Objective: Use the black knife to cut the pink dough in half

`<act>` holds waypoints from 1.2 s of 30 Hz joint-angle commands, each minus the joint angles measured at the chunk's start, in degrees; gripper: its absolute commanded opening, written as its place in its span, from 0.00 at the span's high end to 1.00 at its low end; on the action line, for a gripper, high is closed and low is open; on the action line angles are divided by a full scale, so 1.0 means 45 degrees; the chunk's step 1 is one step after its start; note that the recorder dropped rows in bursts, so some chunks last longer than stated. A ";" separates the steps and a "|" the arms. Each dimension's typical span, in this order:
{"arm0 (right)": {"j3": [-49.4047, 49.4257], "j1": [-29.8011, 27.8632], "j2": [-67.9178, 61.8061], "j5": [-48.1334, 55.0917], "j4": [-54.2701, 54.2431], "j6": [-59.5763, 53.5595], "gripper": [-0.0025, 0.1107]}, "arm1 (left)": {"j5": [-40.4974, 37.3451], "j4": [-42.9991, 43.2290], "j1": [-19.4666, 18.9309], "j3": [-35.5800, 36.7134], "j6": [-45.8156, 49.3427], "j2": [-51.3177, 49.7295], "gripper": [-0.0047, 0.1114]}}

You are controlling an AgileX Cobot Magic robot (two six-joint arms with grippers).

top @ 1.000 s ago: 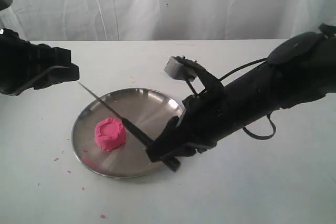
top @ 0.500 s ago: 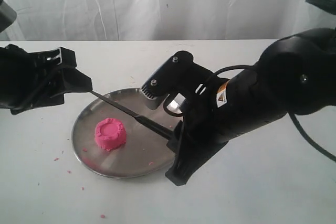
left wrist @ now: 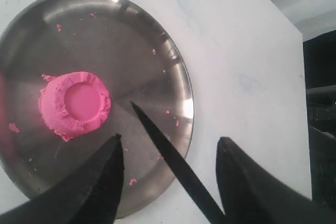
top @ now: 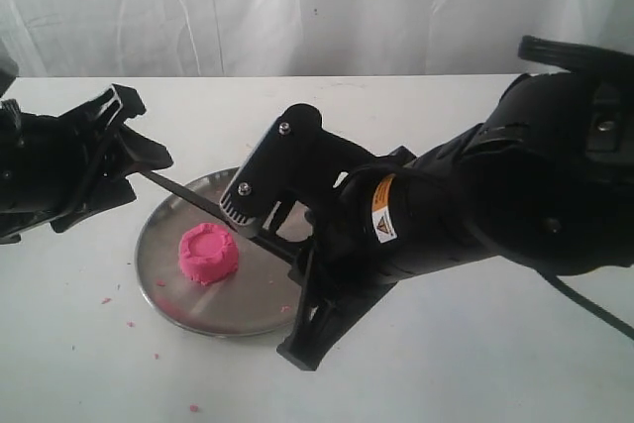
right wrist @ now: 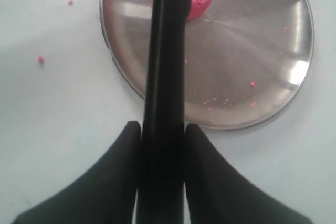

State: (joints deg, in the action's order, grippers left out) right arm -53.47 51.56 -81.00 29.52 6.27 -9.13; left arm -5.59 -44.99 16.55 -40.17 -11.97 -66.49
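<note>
Our right gripper [right wrist: 161,145] is still clamped on the black knife [top: 198,200] handle, and we're still holding the blade above the plate [top: 158,220]. Left gripper [left wrist: 168,182] gapes wide. The pink dough [top: 207,254] sits whole, lower left, so no cut yet.

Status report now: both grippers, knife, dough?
Right gripper shut on black knife. Left gripper open around blade. Pink dough uncut on plate.

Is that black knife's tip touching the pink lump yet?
Apart. The left wrist view shows bare steel plate between the slim black knife tip and the round pink dough.
</note>
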 commanded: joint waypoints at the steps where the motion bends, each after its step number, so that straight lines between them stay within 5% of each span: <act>1: -0.0015 0.0084 0.0098 -0.0261 0.1046 0.0849 0.98 | 0.0096 -0.0375 0.0045 0.0070 -0.0050 -0.0357 0.47; 6: -0.0015 0.0084 0.0098 -0.0167 0.1641 0.1073 0.98 | 0.0096 -0.0875 0.0045 0.0070 -0.0050 -0.0728 0.50; 14: -0.0015 0.0084 0.0072 -0.0109 0.1694 0.1073 0.98 | 0.0372 -0.1636 0.0045 0.0070 -0.0050 -0.0858 0.73; 25: -0.0015 0.0084 0.0072 -0.0326 0.1694 0.0958 0.98 | 0.0904 -0.2667 0.0102 0.0070 -0.0050 -0.1062 0.57; 32: -0.0015 0.0084 0.0046 -0.0378 0.1982 0.0987 0.98 | 0.3185 -0.2711 0.1721 0.0070 -0.0436 -0.1646 0.57; 36: -0.0015 0.0084 0.0046 -0.0104 0.2382 0.1190 0.98 | 0.3623 -0.2711 0.1951 0.0070 -0.0498 -0.1658 0.57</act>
State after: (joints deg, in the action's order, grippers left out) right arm -53.47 51.88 -81.00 28.61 15.30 -4.54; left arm 8.88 -56.11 24.64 -40.17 -13.69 -74.19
